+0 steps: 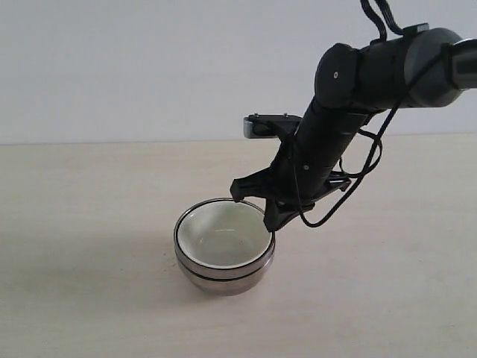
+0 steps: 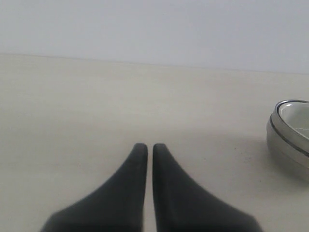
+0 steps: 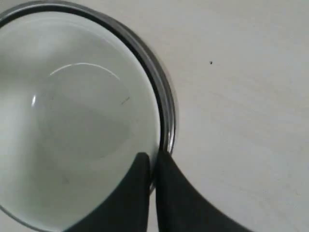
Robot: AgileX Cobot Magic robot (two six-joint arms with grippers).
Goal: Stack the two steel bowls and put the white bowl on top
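The two steel bowls (image 1: pixel 223 277) sit nested one in the other at the table's middle, and a dark seam shows between their rims. Inside them rests the white bowl (image 1: pixel 222 237), upright and empty. My right gripper (image 1: pixel 269 227) comes down on the stack's right rim. In the right wrist view, my right gripper (image 3: pixel 153 157) is shut on the white bowl (image 3: pixel 77 121), one finger inside it and the other outside the steel rim (image 3: pixel 167 104). My left gripper (image 2: pixel 146 146) is shut on nothing, well above bare table, with the steel bowls (image 2: pixel 282 142) off to its side.
The pale wooden table (image 1: pixel 89 209) runs back to a plain white wall. The right arm's black body and looped cables (image 1: pixel 365 160) hang above and to the right of the stack. The left arm does not show in the exterior view.
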